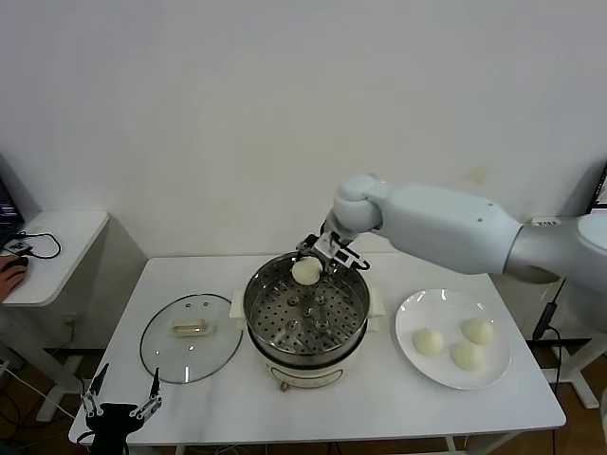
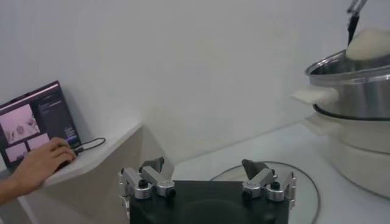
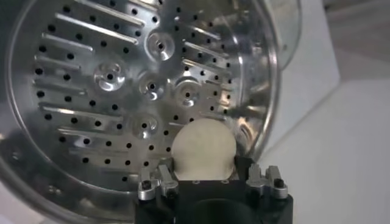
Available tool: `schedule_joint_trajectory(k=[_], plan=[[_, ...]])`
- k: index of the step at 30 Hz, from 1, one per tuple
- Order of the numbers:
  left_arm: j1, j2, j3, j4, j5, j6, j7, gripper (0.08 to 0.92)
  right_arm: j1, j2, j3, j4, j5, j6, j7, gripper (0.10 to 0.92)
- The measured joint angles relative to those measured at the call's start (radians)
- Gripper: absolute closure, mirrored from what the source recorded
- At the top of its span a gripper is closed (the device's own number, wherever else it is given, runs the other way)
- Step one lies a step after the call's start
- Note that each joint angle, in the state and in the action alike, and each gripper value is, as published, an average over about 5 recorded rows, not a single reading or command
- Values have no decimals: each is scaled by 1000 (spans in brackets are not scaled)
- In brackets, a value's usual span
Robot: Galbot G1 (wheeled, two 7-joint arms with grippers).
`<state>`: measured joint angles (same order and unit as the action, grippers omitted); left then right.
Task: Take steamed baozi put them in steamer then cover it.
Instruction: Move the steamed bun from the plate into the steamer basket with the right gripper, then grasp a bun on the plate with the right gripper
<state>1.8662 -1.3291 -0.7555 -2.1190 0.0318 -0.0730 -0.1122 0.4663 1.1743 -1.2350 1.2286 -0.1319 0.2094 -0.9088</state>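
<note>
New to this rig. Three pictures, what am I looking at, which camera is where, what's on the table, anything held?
It is a two-armed robot at a white table. The head view looks down from the robot's head; the other two come from cameras on each wrist.

On the table: the steamer, empty so far, its glass cover lying flat to the robot's left, and a white plate with three baozi to the robot's right.

The right claw is shut on a fourth baozi, held over the steamer's far rim; its wrist view shows the perforated tray beyond. The left claw waits open at the table's near left corner.
</note>
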Motion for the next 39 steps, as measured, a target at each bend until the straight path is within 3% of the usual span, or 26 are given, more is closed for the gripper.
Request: schedule_joint_trajectory(k=[9, 17, 20, 30, 39], plan=[[0, -2, -1, -3, 0, 0, -2, 177, -51, 38, 2, -47, -91, 72, 35, 390], [4, -3, -5, -16, 0, 0, -5, 177, -54, 41, -1, -52, -110, 94, 41, 222], [4, 0, -6, -17, -1, 0, -5, 177, -35, 31, -4, -37, -82, 80, 29, 205], [-2, 15, 7, -32, -7, 2, -4, 177, 120, -105, -10, 124, 125, -132, -69, 203], [-4, 37, 26, -44, -10, 6, -2, 177, 189, -367, -13, 307, 223, -370, -128, 203]])
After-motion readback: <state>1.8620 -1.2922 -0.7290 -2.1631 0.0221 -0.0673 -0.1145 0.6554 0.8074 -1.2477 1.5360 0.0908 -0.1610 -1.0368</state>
